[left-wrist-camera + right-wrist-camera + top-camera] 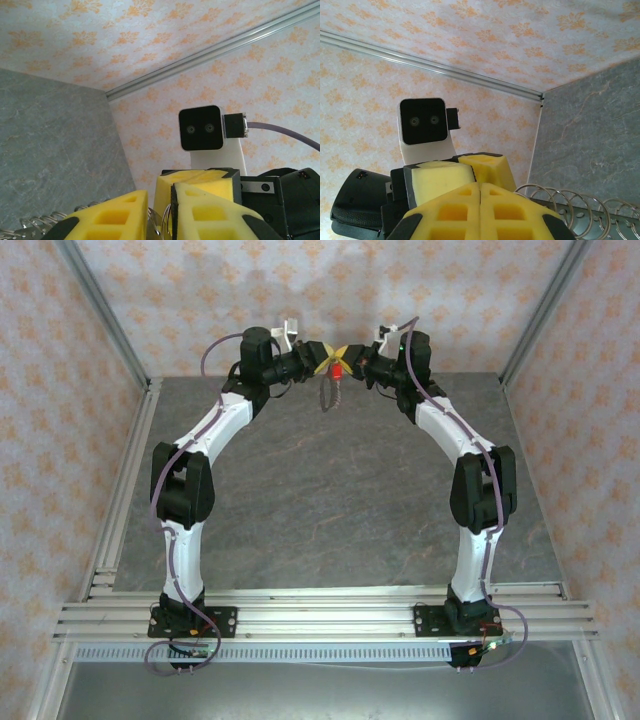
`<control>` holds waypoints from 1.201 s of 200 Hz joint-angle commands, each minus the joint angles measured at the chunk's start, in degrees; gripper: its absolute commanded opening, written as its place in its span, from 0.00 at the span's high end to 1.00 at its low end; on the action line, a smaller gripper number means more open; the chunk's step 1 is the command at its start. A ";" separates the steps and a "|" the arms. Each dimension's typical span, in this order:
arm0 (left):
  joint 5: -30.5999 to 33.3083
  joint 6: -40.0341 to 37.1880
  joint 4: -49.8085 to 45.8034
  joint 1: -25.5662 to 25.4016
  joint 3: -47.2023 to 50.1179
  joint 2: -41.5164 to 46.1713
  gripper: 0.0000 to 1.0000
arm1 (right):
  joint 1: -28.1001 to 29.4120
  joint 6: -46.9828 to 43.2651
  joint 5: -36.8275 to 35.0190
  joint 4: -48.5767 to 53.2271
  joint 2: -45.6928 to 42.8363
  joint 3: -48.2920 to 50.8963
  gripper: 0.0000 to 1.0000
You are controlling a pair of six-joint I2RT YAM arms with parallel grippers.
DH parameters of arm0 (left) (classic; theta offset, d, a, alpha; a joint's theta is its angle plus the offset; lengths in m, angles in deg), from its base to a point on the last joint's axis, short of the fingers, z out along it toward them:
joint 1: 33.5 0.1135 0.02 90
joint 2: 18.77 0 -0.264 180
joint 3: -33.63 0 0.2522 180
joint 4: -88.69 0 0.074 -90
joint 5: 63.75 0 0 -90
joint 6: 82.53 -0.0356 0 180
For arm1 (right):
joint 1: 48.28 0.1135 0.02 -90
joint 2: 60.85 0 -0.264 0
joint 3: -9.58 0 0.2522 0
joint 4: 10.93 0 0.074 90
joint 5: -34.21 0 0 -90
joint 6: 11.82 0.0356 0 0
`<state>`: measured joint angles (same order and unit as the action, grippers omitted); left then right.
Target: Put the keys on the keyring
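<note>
Table (pixel 330 500): grey stone-look top.
Left gripper (pixel 322 358), right gripper (pixel 356 358): raised, tip to tip at far centre. Right is clenched, contents unseen. Left's yellow pads (pixel 107 220) sit slightly apart; its grip cannot be told.
Keyring (pixel 331 392): silvery coil dangling beneath the tips.
Red key (pixel 338 370): between the tips.

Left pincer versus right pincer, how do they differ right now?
The right pincer has its yellow pads pressed together; the left pincer shows a narrow gap with a thin metal ring in it. In the top view the left pincer points right, the right pincer left. Both are yellow-padded and meet tip to tip.
</note>
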<state>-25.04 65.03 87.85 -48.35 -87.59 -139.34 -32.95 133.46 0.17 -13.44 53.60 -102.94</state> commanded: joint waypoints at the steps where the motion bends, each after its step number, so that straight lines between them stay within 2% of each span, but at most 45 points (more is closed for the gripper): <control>1: -1.80 0.45 3.57 0.13 0.67 2.54 0.84 | -0.12 -0.01 1.07 -4.53 -3.59 0.17 1.00; 24: -1.89 0.69 4.34 -0.42 0.46 2.63 0.88 | -0.11 0.00 1.33 -5.03 -4.03 0.71 1.00; 112: -2.59 1.86 9.05 -3.58 2.41 3.89 0.85 | -0.12 0.13 0.89 -9.12 -8.52 7.43 1.00; 133: -1.69 2.74 11.56 -4.35 4.56 4.80 0.92 | -0.12 0.08 -0.46 -9.15 -10.39 9.80 1.00; 163: -0.25 5.01 16.52 -5.59 7.53 6.11 0.98 | -0.08 -0.26 -2.27 -9.66 -13.64 13.57 1.00; 212: 1.43 5.80 18.40 -7.70 8.14 5.45 0.94 | -0.09 0.85 -2.97 -11.27 -15.83 15.66 1.00; 240: 2.40 5.72 17.77 -8.25 8.32 4.83 0.96 | -0.07 1.58 -3.66 -12.11 -16.43 16.40 1.00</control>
<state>-22.05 70.23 103.46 -54.03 -79.87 -135.76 -34.13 134.25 -4.22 -20.20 39.66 -86.75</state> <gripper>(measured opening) 0.060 0.043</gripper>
